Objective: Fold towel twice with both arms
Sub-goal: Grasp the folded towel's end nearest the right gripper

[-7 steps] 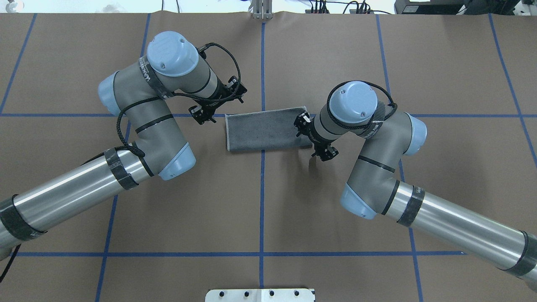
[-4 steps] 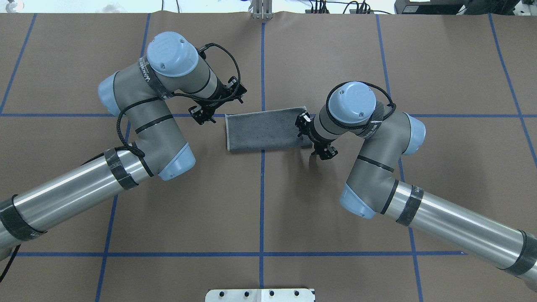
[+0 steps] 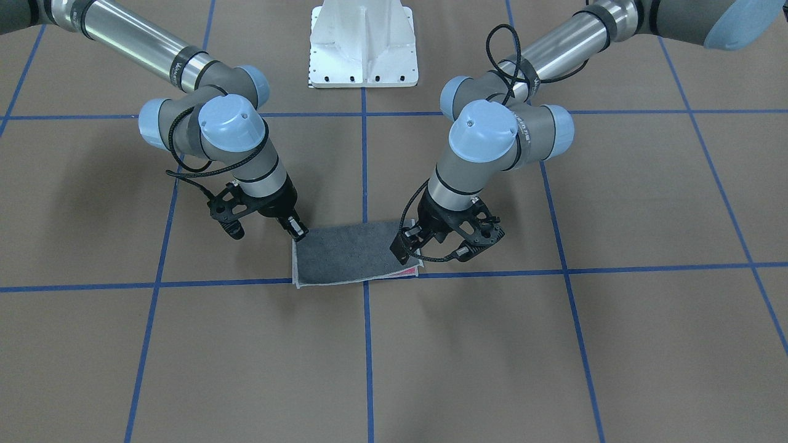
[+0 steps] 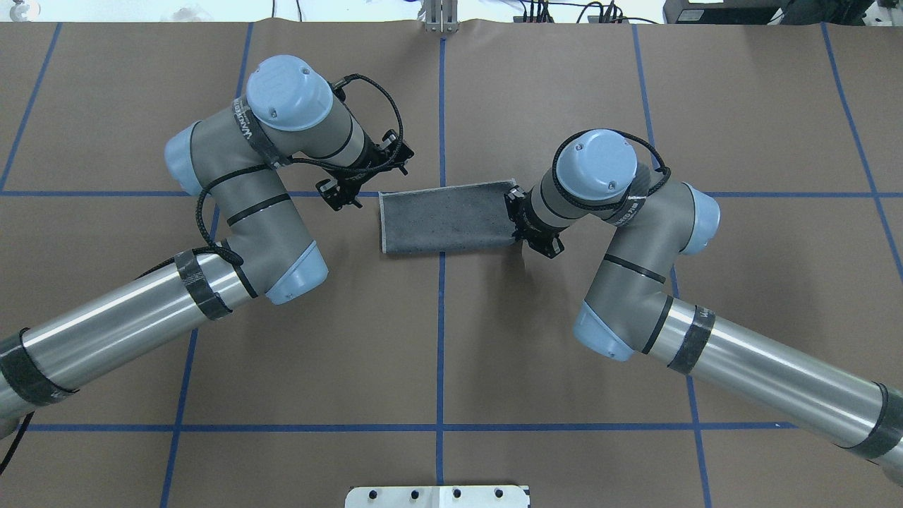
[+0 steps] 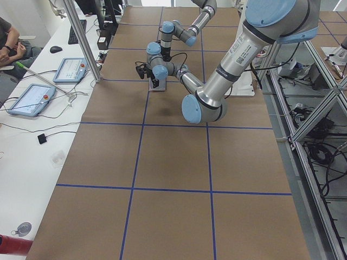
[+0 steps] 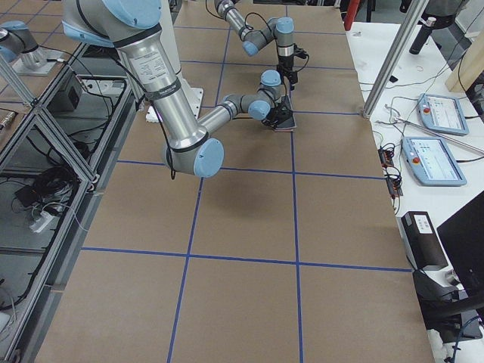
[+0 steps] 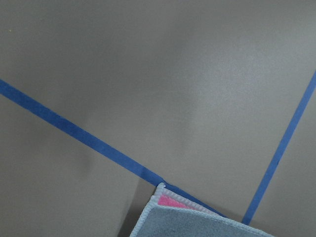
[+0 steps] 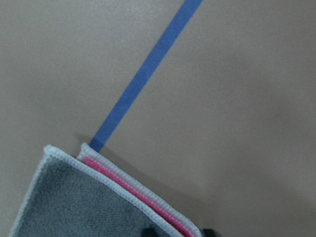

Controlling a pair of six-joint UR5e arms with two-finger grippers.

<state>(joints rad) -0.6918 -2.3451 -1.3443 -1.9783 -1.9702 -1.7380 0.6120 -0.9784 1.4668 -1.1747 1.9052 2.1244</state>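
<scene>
The towel (image 4: 444, 222) lies flat near the table's middle, folded to a strip, dark grey face up, also in the front view (image 3: 348, 253). A pink sliver (image 3: 406, 272) shows between its layers at its left end. My left gripper (image 4: 370, 175) hangs open just above that end (image 3: 434, 247); its wrist view shows only a towel corner (image 7: 170, 207). My right gripper (image 4: 530, 222) is closing at the towel's right end (image 3: 265, 229), one finger (image 3: 297, 231) by the far corner. The right wrist view shows the layered corner (image 8: 89, 170).
The brown table cover carries a blue tape grid (image 4: 441, 339). The white pedestal base (image 3: 363, 43) stands at the robot's side. In the left side view a white bench with tablets (image 5: 27, 100) and a seated person (image 5: 8, 43) lies beyond the far table edge.
My right gripper has shifted a little away from the robot along the towel's right end and turned slightly. The left arm and the towel have barely moved.
</scene>
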